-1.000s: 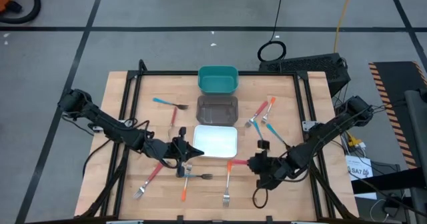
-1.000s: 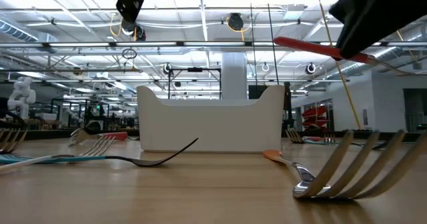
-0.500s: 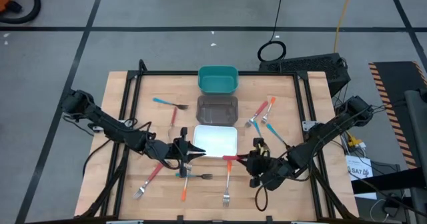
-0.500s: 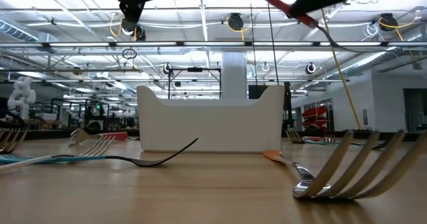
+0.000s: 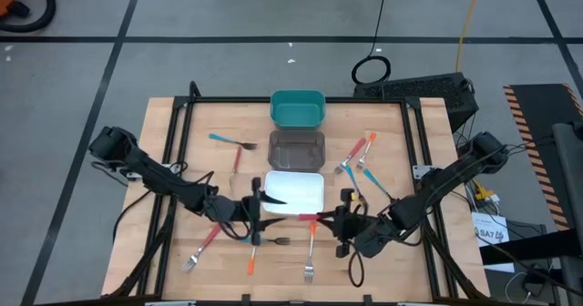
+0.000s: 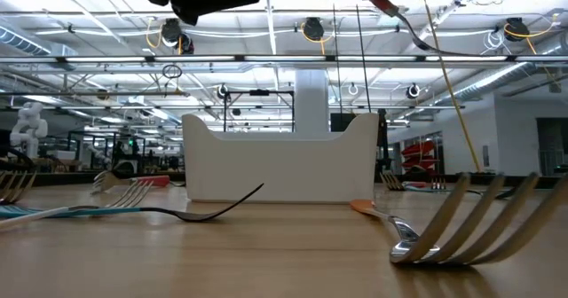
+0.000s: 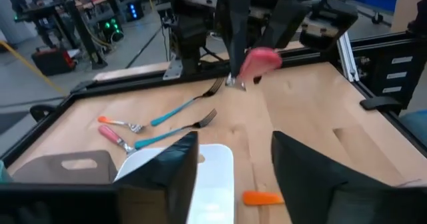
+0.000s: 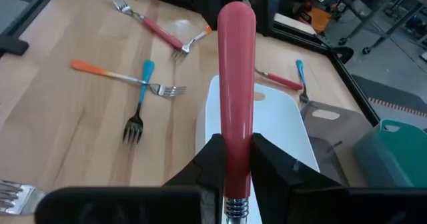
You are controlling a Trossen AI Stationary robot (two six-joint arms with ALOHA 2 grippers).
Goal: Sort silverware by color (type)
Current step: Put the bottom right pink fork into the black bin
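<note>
High view is showing you the wooden table with the teal bin, dark bin and white bin lined down its middle, and forks scattered on either side. Your right gripper is hovering just beside the white bin's near right corner, its fingers clamped on the red handle of a fork. That fork's long axis is pointing straight ahead of the gripper, handle tip leading toward the white bin, so the bin is lying directly along the handle's line. Your left gripper is waiting at the bin's opposite near corner, fingers spread and carrying nothing; a blue-and-orange pair of crossed forks is lying nearest to it.
</note>
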